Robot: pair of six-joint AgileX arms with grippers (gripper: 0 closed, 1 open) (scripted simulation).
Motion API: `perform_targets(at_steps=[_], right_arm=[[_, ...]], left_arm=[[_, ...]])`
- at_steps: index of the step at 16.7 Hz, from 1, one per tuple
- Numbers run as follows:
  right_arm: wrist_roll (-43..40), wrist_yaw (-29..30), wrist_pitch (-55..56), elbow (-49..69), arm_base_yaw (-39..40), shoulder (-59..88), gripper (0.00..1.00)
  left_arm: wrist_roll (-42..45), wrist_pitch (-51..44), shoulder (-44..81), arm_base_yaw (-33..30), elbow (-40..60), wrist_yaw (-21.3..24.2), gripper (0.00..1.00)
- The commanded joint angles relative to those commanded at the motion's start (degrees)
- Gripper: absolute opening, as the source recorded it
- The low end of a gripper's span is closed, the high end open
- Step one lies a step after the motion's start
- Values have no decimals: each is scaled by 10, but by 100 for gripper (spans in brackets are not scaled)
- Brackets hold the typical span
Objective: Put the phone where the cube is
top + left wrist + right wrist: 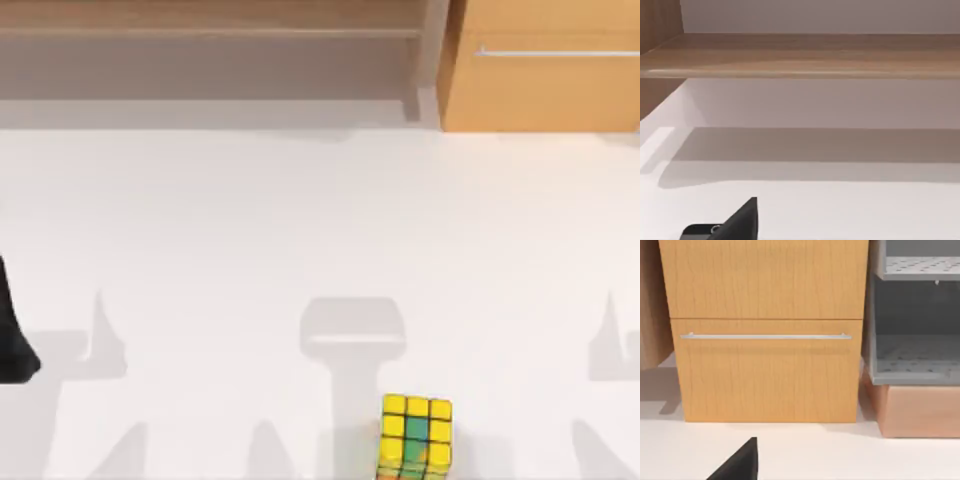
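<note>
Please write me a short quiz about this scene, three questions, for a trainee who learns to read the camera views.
1. True or false: the left arm, at the table's left edge in the top view, touches the cube.
2. What stands at the table's back right in the top view? A) a wooden cabinet with a bar handle; B) a red bucket; C) a potted plant.
3. Fill in: the cube's top tiles are mostly ____, with green in the centre.

Key: 1 false, they are far apart; 2 A; 3 yellow.
</note>
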Motion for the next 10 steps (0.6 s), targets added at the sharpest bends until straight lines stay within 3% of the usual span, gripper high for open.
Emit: perform_targets(at_steps=[5,10], right_arm=[[0,0,0,0,0,0,100],[0,0,0,0,0,0,100]], left_arm=[[-1,-10,21,1,19,-1,100],[-3,-65,170,7,121,-2,100]])
